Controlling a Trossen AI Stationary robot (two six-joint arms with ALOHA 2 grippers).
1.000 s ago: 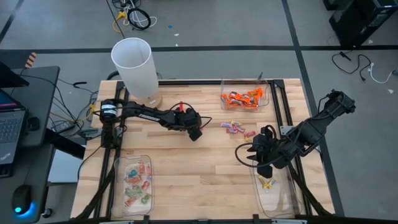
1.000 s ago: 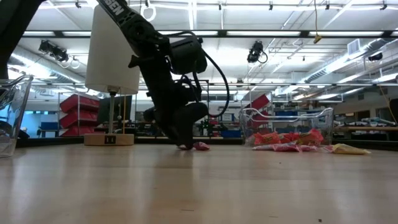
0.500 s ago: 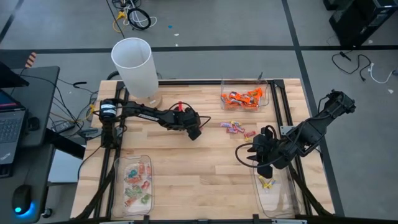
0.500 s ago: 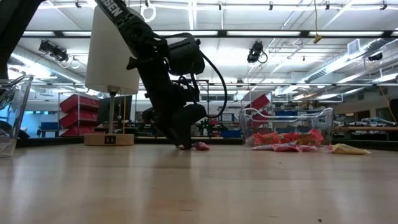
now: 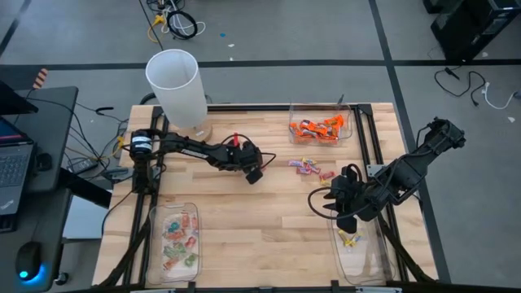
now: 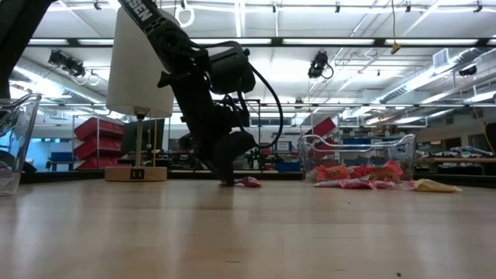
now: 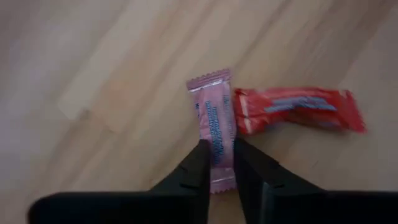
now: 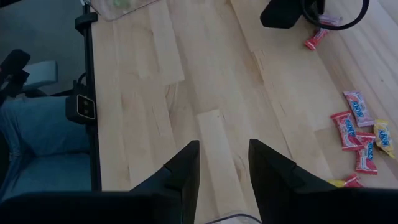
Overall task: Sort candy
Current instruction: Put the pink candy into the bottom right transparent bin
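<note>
A pink candy (image 7: 213, 118) lies on the wooden table with a red candy (image 7: 298, 109) beside it. My left gripper (image 5: 255, 174) is down at the table's middle, shut on the pink candy; the low view shows that gripper (image 6: 229, 180) at the tabletop next to the red candy (image 6: 250, 182). More loose candy (image 5: 308, 167) lies to its right. My right gripper (image 8: 224, 162) hangs open and empty above the near right tray (image 5: 358, 248). My left gripper pinches the pink candy between its two fingers (image 7: 198, 167), one on each long edge, at the end nearest the gripper (image 7: 219, 163). The fingers slant down from the table's left. The candy lies flat on the table, its far end pointing away from the fingers.
A clear tray of orange candy (image 5: 319, 129) stands at the far right, and a tray of green and pink candy (image 5: 177, 240) at the near left. The near right tray holds a yellow candy (image 5: 350, 238). A white cylinder (image 5: 175, 85) stands at the far left.
My left gripper has stayed where it was and its fingers have shut in on the pink candy. The candy still lies flat on the table.
</note>
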